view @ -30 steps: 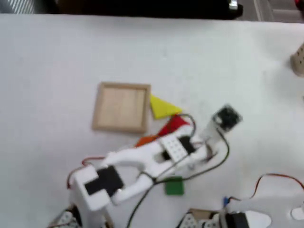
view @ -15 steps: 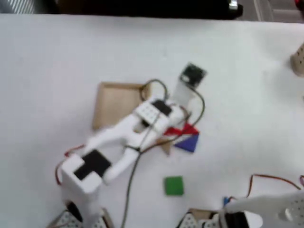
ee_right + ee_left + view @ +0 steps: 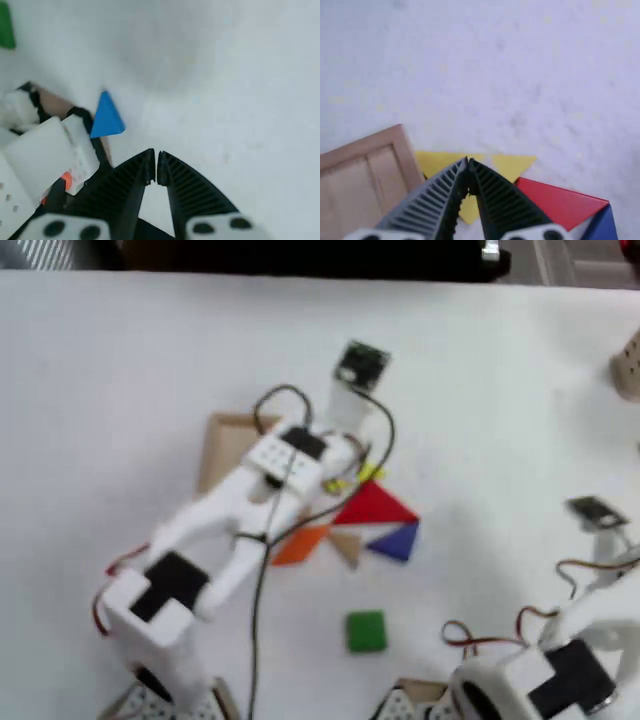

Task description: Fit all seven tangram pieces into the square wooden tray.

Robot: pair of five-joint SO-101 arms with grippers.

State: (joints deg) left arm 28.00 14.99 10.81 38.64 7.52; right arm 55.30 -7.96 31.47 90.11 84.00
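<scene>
The square wooden tray (image 3: 226, 445) (image 3: 365, 172) lies left of centre, half covered by my left arm. My left gripper (image 3: 468, 163) is shut with nothing in it, just above the yellow triangle (image 3: 366, 474) (image 3: 512, 165) at the tray's right edge. Beside that lie a red triangle (image 3: 375, 507) (image 3: 560, 202), a blue piece (image 3: 396, 540) (image 3: 106, 120), an orange piece (image 3: 300, 545) and a small tan triangle (image 3: 347, 549). A green square (image 3: 366, 630) sits apart near the front. My right gripper (image 3: 155, 156) is shut and empty over bare table right of the blue piece.
The right arm's base (image 3: 560, 675) stands at the front right corner. A pale wooden object (image 3: 628, 365) sits at the right edge. The table's far edge (image 3: 320, 275) meets a dark strip. Open white surface lies to the far side and right.
The left arm swung from beside the green square away and leftward to the tray's right edge, uncovering the red and blue pieces. The right arm rose into view at the front right.
</scene>
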